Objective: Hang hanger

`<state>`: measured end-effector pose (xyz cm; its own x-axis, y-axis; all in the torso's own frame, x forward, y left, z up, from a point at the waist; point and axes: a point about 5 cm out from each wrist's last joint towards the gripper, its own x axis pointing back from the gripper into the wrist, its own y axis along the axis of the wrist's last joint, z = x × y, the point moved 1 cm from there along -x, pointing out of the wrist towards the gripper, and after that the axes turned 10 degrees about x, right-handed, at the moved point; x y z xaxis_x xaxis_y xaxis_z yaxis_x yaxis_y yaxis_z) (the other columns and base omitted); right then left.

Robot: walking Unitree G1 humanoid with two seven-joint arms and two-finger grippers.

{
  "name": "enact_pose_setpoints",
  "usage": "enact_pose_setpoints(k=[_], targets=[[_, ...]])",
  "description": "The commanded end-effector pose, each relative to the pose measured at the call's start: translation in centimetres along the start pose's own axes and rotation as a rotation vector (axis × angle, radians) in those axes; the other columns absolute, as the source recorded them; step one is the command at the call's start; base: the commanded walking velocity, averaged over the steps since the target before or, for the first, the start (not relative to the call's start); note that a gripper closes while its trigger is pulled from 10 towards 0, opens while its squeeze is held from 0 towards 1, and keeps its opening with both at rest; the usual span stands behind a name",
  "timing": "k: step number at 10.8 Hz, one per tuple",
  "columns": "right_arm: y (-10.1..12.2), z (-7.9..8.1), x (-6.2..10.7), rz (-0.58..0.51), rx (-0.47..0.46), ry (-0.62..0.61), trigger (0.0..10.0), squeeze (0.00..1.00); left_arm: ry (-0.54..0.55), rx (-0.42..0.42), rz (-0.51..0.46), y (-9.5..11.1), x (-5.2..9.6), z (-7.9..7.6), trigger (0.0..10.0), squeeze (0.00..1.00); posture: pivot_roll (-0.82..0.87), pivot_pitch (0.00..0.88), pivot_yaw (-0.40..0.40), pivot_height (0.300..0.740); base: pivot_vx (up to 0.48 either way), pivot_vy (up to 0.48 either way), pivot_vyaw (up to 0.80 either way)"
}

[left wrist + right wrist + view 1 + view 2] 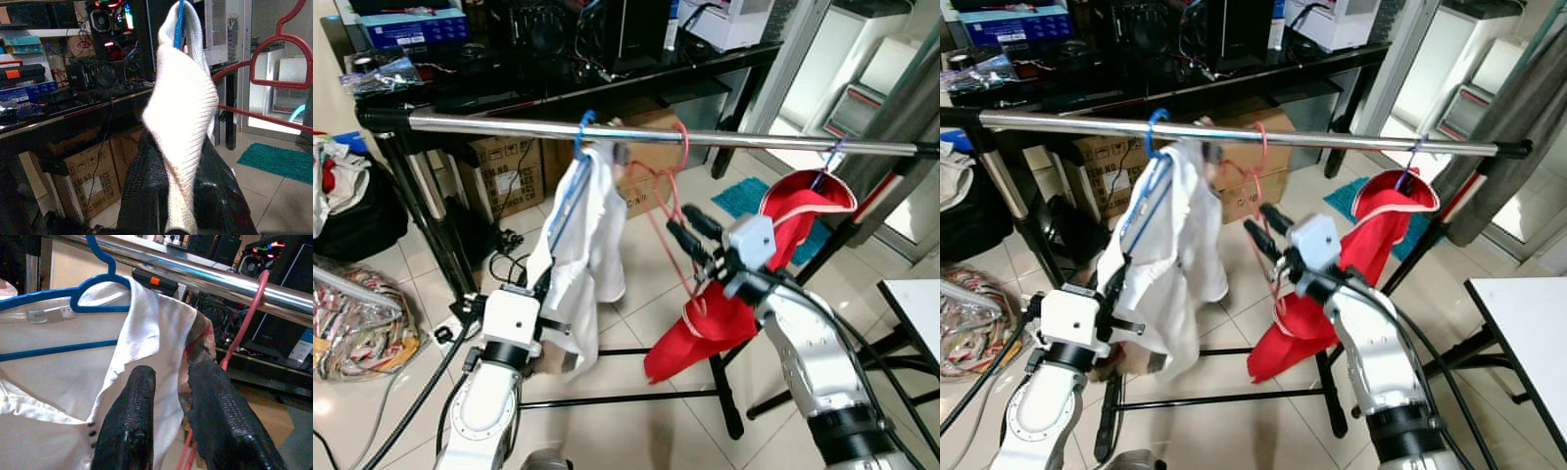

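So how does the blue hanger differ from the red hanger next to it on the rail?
The blue hanger carries a white shirt, while the red hanger hangs bare. The blue hanger sits further toward the robot's left on the metal rail, the red hanger toward its right. The left gripper is shut on the white shirt below the blue hanger; the right gripper is open by the red hanger. Both are hooked over the same rail.
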<state>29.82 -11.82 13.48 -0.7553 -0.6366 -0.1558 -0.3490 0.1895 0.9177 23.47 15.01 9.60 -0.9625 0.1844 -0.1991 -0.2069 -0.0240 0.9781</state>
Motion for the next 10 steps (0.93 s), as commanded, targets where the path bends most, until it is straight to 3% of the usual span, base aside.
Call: enact_pose_setpoints(k=[1,6,7,8,10], targets=[[0.1,-0.7,0.1,0.002,0.025,-0.021,10.0,0.0,0.002,0.012,-0.025,0.4,-0.2,-0.1,0.0,0.0,0.28,0.0,-0.091,0.74,0.0,0.0,0.0],[-0.4,-0.3,0.4,0.002,0.036,-0.065,10.0,0.0,0.043,0.026,-0.049,0.0,0.3,-0.6,0.0,0.0,0.27,0.0,-0.086,0.74,0.0,0.0,0.0],[-0.5,-0.3,0.5,0.006,0.044,-0.075,10.0,0.0,0.053,0.013,-0.033,-0.6,0.4,-0.6,8.8,0.0,0.27,0.0,-0.087,0.74,0.0,0.0,0.0],[-0.6,-0.5,0.7,0.011,0.049,-0.095,10.0,0.0,0.053,-0.021,-0.01,-1.5,0.7,-0.6,10.0,0.0,0.26,0.0,-0.085,0.74,0.0,0.0,0.0],[-0.6,-1.0,0.6,0.013,0.051,-0.119,10.0,0.0,0.038,-0.069,-0.021,-1.6,0.5,-0.8,10.0,0.0,0.26,0.0,-0.082,0.74,0.0,0.0,0.0]])
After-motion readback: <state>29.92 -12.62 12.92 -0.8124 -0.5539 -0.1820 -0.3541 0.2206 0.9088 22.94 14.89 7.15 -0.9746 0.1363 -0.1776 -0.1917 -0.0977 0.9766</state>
